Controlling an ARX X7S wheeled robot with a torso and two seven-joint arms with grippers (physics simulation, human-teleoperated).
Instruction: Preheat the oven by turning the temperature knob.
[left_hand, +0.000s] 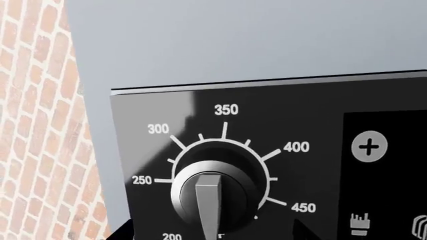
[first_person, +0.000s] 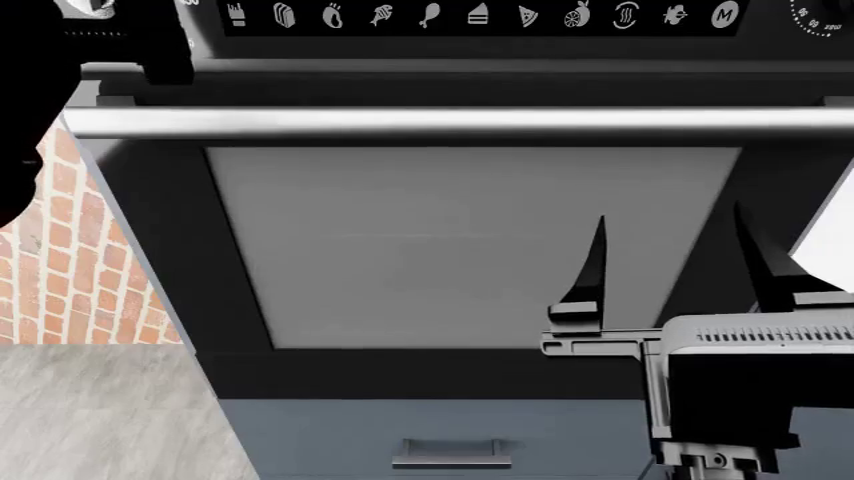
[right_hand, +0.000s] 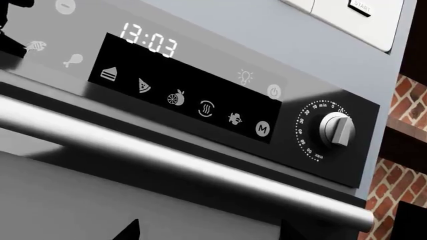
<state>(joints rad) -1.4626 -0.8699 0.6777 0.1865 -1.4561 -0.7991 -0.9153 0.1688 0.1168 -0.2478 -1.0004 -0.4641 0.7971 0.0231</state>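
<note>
- Left gripper (first_person: 134, 40) is raised to the upper left corner of the oven's control panel (left_hand: 300, 100) in the head view, where it shows only as a dark mass; whether its jaws are spread or closed on anything cannot be told from any picture.
- Temperature knob (left_hand: 210, 197) fills the lower part of the left wrist view, ringed by a scale marked 200, 250, 300, 350, 400 and 450. Its raised grip bar runs down toward the picture's lower edge.
- Two dark tips at the bottom corners of that wrist view may be the left fingers on either side of the knob, but contact is not visible.
- Right gripper (first_person: 674, 265) hovers in front of the oven door glass (first_person: 441, 250), below the long handle bar (first_person: 441, 122), its two pointed fingers (first_person: 587, 265) spread apart and holding nothing.
- Timer knob (right_hand: 337, 129) sits at the far right end of the panel, with a minute scale around it, well apart from the temperature knob.
- Risk, as a judgement: if the jaws close off centre on the narrow grip bar, they may slip round it without turning the dial.
- Another risk: the right arm, close to the door, could bump the handle bar if the torso shifts.
</note>
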